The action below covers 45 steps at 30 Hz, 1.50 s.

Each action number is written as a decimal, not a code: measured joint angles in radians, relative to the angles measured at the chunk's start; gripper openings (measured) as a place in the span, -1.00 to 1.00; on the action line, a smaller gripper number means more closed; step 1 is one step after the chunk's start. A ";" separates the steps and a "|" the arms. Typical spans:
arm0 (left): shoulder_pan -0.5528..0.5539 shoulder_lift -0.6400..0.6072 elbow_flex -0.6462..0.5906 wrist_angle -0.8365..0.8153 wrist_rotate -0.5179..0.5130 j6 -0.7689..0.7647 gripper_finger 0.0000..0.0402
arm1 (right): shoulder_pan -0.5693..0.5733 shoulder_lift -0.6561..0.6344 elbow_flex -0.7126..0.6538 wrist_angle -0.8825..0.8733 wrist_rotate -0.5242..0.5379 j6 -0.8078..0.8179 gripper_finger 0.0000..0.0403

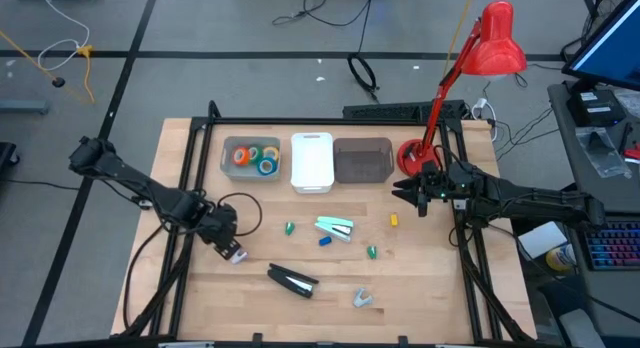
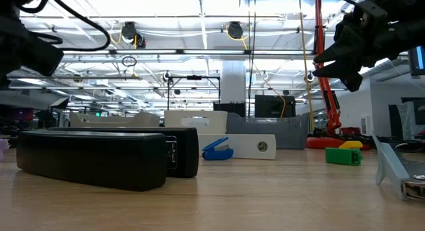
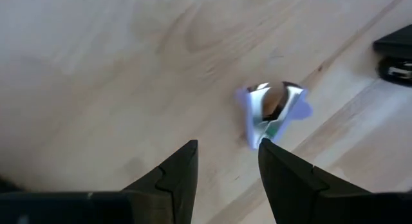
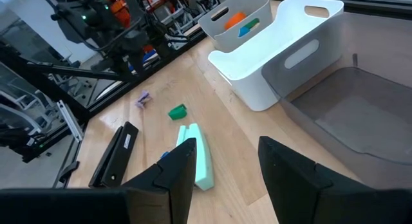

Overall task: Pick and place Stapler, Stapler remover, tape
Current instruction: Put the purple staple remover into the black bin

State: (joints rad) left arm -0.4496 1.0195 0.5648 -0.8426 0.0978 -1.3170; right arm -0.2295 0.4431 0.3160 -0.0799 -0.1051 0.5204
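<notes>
My left gripper [image 1: 226, 244] points down, open, at the table's near left, close over a small lavender stapler remover [image 3: 273, 110] that lies on the wood just past its fingertips. A black stapler [image 1: 292, 281] lies to its right. A second, grey stapler remover [image 1: 362, 299] lies near the front edge. A mint-and-white stapler [image 1: 335, 226] lies mid-table. The tape rolls [image 1: 254, 157] sit in the grey bin [image 1: 228, 148] at the far left. My right gripper [image 1: 405, 194] hangs open and level at the far right, above the table.
A white bin [image 1: 312, 178] and a dark grey bin [image 1: 362, 176] stand beside the tape bin along the far edge. Small green [image 1: 289, 228], blue [image 1: 325, 241] and yellow [image 1: 394, 220] bits lie scattered mid-table. A red desk lamp [image 1: 410, 156] stands at the far right.
</notes>
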 joint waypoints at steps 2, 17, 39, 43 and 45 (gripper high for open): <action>0.000 0.000 -0.013 0.042 0.004 0.002 -0.20 | 0.000 0.000 0.000 0.000 0.000 0.015 -0.20; 0.000 0.082 -0.016 0.060 -0.029 -0.020 -0.20 | 0.000 0.000 0.000 0.000 0.000 0.017 -0.20; 0.000 0.184 -0.015 0.137 -0.046 0.008 -0.25 | 0.000 0.000 0.000 0.000 0.000 0.014 -0.21; 0.000 0.184 -0.015 0.143 -0.064 0.015 -0.49 | 0.000 0.000 0.000 0.000 0.000 0.014 -0.20; 0.000 0.184 -0.015 0.149 -0.079 0.024 -0.66 | 0.000 0.000 0.000 0.000 0.000 0.014 -0.20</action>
State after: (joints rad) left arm -0.4496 1.2037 0.5498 -0.6935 0.0192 -1.2930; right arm -0.2295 0.4435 0.3161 -0.0799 -0.1047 0.5346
